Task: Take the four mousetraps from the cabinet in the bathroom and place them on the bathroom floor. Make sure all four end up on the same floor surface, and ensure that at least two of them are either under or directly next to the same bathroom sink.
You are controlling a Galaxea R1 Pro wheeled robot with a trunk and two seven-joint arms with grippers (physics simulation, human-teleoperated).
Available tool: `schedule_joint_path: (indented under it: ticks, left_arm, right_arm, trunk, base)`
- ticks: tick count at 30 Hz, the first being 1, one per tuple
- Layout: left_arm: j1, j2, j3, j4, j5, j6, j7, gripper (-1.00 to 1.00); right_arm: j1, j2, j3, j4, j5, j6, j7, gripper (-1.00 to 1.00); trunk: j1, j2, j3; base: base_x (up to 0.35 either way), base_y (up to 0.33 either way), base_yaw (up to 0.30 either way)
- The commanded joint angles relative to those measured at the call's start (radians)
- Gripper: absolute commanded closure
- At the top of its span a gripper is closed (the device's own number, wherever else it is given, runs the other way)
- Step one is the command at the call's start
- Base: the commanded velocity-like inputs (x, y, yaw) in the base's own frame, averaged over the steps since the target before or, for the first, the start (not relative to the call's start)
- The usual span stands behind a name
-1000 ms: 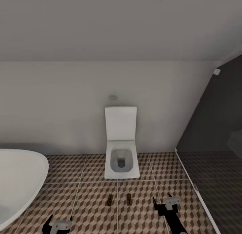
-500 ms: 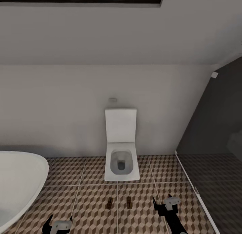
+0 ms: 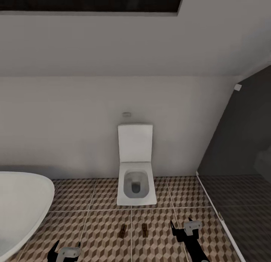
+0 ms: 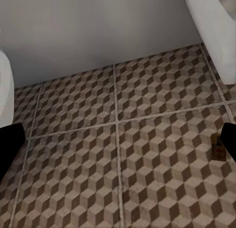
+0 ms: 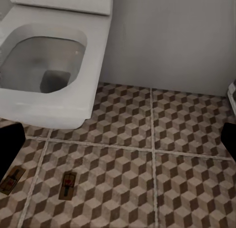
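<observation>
Two mousetraps [image 3: 122, 230] [image 3: 145, 230] lie side by side on the cube-patterned bathroom floor [image 3: 101, 220], just in front of a white toilet. The right wrist view has both of them [image 5: 68, 185] [image 5: 11, 179]; the left wrist view has one [image 4: 218, 149] at its edge. My left gripper [image 3: 67, 250] hangs open and empty over the tiles [image 4: 118, 144]. Right of the traps, my right gripper [image 3: 181, 225] is open too, with nothing held [image 5: 118, 144]. The cabinet and the bathroom sink are out of view.
The white toilet [image 3: 135, 179] stands against the back wall with its lid up. A white oval bathtub [image 3: 19, 205] fills the near left. A dark grey tiled patch [image 3: 241, 201] behind a low white edge lies to the right.
The whole head view has shifted down a little, so the camera moved. The traps hold their places; both grippers moved with the camera.
</observation>
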Motion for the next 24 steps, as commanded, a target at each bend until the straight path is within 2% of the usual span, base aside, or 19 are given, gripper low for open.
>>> schedule_joint_path:
  ticks: [1,24]
  left_arm:
    - [-0.001,-0.001,-0.008,0.002,0.001,-0.003,0.006,-1.0]
    - [-0.001,-0.001,-0.008,0.002,0.001,-0.002,0.006,-1.0]
  right_arm:
    - [-0.001,0.0,0.009,0.001,-0.006,-0.002,-0.004,-1.0]
    - [0.002,0.0,0.009,0.001,-0.006,-0.002,-0.004,-1.0]
  trunk:
    - [0.001,-0.002,0.0]
    - [0.001,-0.002,0.037]
  base:
    - [0.0,0.0,0.0]
    - [0.0,0.0,0.0]
